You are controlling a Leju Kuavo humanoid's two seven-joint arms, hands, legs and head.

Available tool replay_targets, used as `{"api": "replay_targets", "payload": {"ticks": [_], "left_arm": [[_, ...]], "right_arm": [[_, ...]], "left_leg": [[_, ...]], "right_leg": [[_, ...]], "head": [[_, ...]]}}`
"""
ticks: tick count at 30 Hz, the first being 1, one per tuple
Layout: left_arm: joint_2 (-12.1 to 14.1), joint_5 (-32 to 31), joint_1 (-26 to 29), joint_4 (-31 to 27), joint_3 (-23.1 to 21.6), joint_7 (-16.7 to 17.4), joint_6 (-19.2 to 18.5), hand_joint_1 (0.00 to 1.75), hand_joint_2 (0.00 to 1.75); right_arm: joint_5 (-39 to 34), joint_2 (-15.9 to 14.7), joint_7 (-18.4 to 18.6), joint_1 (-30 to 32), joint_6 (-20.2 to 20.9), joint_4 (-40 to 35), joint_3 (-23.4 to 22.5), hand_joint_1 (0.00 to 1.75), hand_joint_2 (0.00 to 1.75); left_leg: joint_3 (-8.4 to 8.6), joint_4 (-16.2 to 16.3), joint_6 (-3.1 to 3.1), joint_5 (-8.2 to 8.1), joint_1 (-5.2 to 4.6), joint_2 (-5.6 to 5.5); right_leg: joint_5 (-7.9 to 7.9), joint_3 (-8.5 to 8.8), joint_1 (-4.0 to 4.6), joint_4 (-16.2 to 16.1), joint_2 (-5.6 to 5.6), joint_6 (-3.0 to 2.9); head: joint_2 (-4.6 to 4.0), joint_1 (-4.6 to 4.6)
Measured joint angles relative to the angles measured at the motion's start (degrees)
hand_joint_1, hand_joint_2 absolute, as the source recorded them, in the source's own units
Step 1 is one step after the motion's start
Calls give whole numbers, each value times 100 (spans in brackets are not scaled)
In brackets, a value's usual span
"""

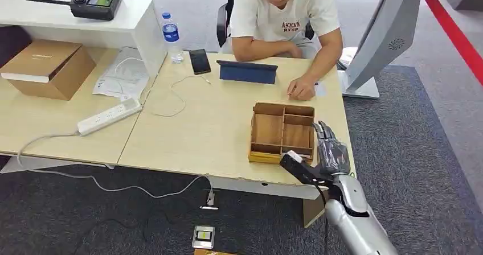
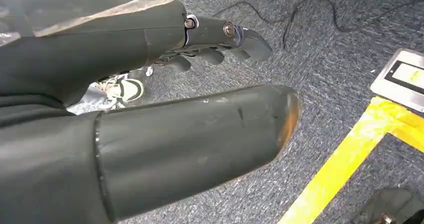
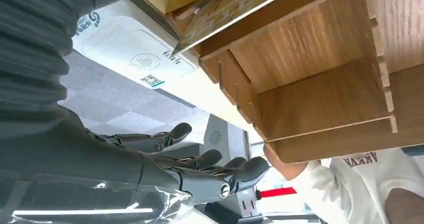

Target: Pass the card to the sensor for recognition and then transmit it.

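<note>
Held beside the wooden tray [image 1: 283, 131], the right hand [image 1: 330, 152] spreads its fingers [image 3: 210, 159] wide and empty beside the white sensor [image 3: 132, 54]; the card [image 3: 235, 11] apparently not yet grasped, recognition and handover remain.

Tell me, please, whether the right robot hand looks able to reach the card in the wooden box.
Probably yes: the right robot hand hovers open beside the wooden box, and nothing visible lies between it and the card.

Head high, looking down; right wrist shares wooden tray [image 1: 283, 132] [image 3: 320, 84] close-up.
</note>
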Motion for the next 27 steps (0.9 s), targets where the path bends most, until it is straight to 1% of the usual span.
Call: {"api": "replay_targets", "payload": {"ticks": [15, 27], "left_arm": [[-4, -42, -2, 0, -24, 0, -2, 0, 0], [-17, 11, -5, 0, -24, 2, 0, 0, 0]], "right_arm": [[-31, 11, -35, 4, 114, -11, 0, 0, 175], [46, 199, -28, 33, 129, -15, 15, 0, 175]], "left_leg": [[-1, 0, 0, 0, 0, 0], [0, 0, 0, 0, 0, 0]], "right_leg": [[0, 0, 0, 0, 0, 0], [0, 0, 0, 0, 0, 0]], "head": [[0, 0], [0, 0]]}}
